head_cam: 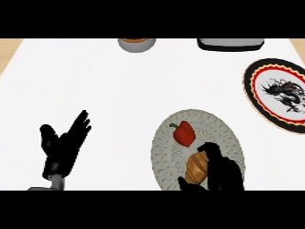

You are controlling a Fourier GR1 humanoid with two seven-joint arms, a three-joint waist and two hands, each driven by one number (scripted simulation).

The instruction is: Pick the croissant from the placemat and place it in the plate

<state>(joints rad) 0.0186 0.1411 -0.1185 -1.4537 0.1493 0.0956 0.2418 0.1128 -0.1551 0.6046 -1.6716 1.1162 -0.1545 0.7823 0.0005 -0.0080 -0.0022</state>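
Low on the right of my head view, the right hand [219, 172] comes up from the bottom edge and lies over the croissant [196, 167]. Its fingers curl over the top and right side of the pastry, and the thumb shows at the croissant's lower left, so I read the hand as closed around it. The croissant sits on the grey oval placemat [164, 147], in the mat's lower half, and I cannot tell whether it is lifted clear of the mat or resting on it. Just above it on the same mat lies a red pepper [184, 133], close to the croissant and to the fingertips but apart from both.

Over on the left I see the left hand [62, 147] resting near the bottom edge, fingers straight and spread, pointing up and to the right, thumb out to the left, holding nothing.

Up at the right edge sits the plate [255, 96], black-rimmed with a red and yellow band and a dark figure on its white centre. It is well apart from the mat and the croissant.

At the far edge of the white counter [82, 76] I can make out a grey bowl [137, 44] and a dark flat object [230, 44], both cut off by the view.
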